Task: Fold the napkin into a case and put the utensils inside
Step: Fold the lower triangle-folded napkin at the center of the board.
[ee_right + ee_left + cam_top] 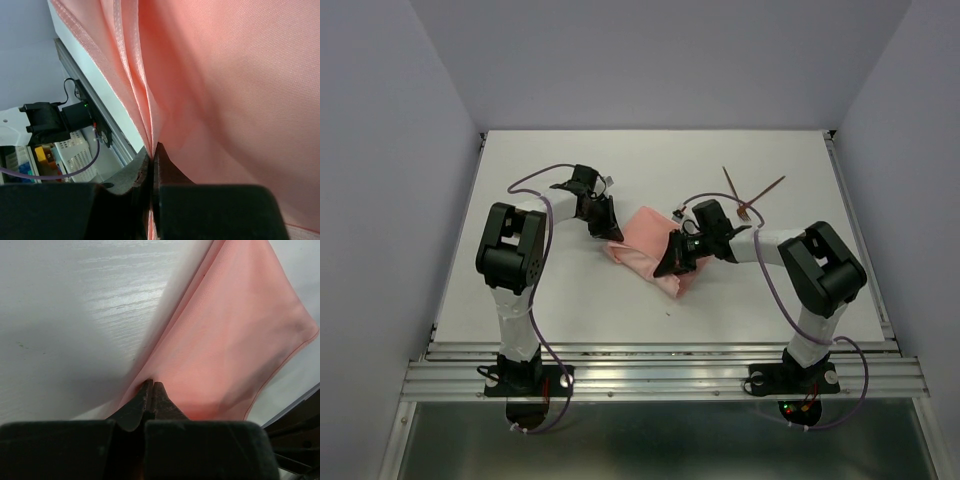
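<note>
The salmon-pink napkin (645, 240) lies partly folded and bunched at the table's middle, held between both arms. My left gripper (608, 232) is at its left corner; the left wrist view has the jaws (152, 383) shut on the cloth's edge, with the napkin (225, 350) stretched away from them. My right gripper (672, 265) is at the lower right end of the cloth. In the right wrist view, that gripper (153, 146) is shut on several gathered layers of the napkin (225, 75). The two thin reddish-brown utensils (760, 192) lie crossed behind the right arm, apart from the cloth.
The white table (570, 300) ends in a metal rail (660, 375) at the near edge. Grey walls enclose the back and sides. Past the table edge, the right wrist view shows a black device (50, 122) and a white basket (75, 155).
</note>
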Tool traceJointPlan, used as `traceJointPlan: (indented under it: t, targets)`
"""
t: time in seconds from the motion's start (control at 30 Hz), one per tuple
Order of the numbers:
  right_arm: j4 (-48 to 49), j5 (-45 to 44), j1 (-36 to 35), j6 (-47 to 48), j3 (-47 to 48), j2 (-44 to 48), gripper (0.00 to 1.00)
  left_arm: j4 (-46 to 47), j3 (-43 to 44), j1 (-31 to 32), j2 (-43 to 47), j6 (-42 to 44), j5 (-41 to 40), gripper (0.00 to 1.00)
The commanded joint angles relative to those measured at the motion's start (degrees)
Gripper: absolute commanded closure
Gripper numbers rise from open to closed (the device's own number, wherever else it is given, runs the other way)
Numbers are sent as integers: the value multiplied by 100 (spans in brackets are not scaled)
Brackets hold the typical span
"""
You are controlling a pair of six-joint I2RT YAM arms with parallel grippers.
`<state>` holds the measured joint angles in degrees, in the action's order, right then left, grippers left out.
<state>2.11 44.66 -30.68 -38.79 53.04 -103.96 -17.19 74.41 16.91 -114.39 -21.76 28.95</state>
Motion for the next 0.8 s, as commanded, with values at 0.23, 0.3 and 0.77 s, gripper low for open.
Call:
traceJointPlan:
  t: [0.23,0.3,0.77]
  targets:
    - [571,315,194,-121,-83,-1,99,-109,197,-12,22,198,-3,100]
    - [597,367,246,-112,-57,-62,99,-118,205,-12,31,225,-3,100]
    - [589,666,413,125,93,-616,99,-179,223,-21,92,269,-30,100]
